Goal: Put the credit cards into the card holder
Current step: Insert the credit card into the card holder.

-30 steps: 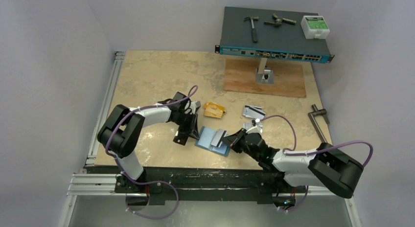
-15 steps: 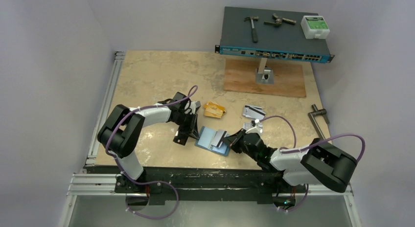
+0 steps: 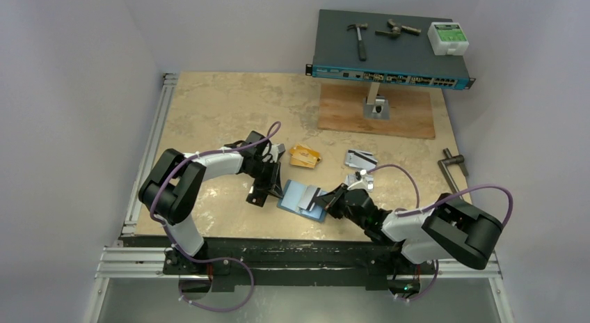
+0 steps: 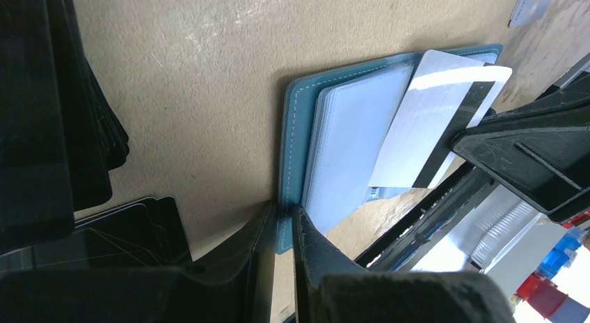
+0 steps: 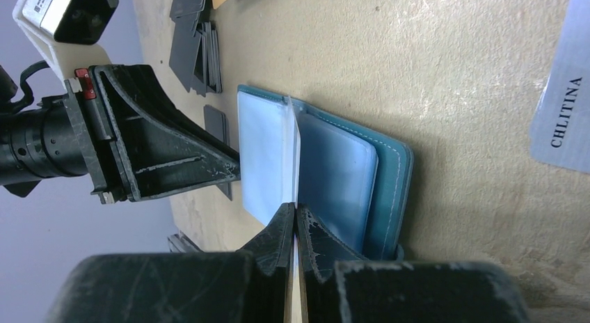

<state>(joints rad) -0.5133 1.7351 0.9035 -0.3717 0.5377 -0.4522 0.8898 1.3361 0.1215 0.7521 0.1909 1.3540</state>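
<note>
Teal card holder (image 3: 304, 198) lies open on the tabletop (image 3: 222, 107), near centre, with the left hand (image 4: 282, 218) nipping its edge. The right hand (image 5: 296, 229), pressed tight on a silver-white card (image 4: 431, 121), angles it at the pockets, not seated yet. Beyond, orange-gold cards (image 3: 305, 156), silver cards (image 3: 361, 158) and, at left, black cards (image 4: 104, 128) all wait.

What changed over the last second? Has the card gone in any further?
Only the right arm moved: its elbow swung left, toward the middle. The right gripper stays shut on the silver-white card at the open card holder, no visibly deeper. The left gripper still pinches the holder's edge; the orange-gold cards are unmoved.
</note>
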